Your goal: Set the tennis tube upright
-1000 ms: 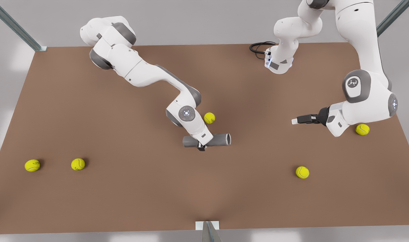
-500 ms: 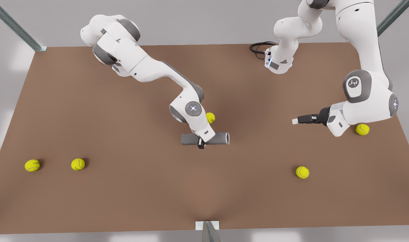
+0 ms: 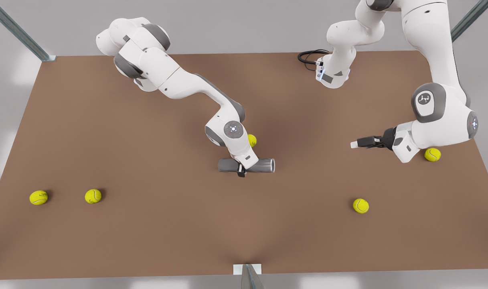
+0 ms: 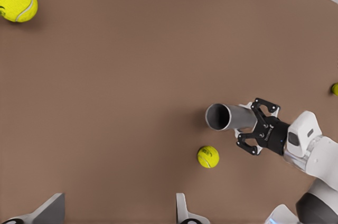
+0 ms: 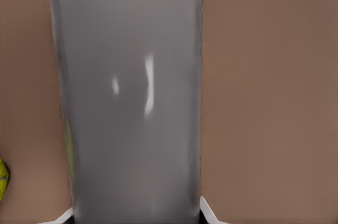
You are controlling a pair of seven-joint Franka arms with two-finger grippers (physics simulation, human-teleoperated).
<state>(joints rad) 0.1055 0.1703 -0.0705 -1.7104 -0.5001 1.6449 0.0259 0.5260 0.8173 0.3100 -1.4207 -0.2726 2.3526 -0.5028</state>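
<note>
The tennis tube (image 3: 264, 165) is a dark grey cylinder lying level at the table's middle, its open silvery mouth toward the front view's right. My right gripper (image 3: 241, 171) is shut across its middle, reaching down from the arm on the front view's left. Up close in the right wrist view the tube (image 5: 132, 102) runs between the fingertips (image 5: 208, 214). The left wrist view shows the tube (image 4: 240, 118) end-on, with the right gripper (image 4: 249, 127) clamped on it. My left gripper (image 3: 353, 144) hangs open off to the front view's right, well apart from the tube, its fingers (image 4: 182, 211) spread wide.
Several yellow-green tennis balls lie on the brown table (image 3: 147, 224): one (image 3: 251, 140) just behind the right wrist, two (image 3: 38, 197) (image 3: 93, 196) near the left edge, one (image 3: 361, 205) front right, one (image 3: 432, 154) under the left arm. A black cable (image 3: 308, 56) lies at the back.
The right arm has turned at the elbow and wrist, and the tube in its grip has shifted a little. The left gripper has drifted slightly toward the front view's right.
</note>
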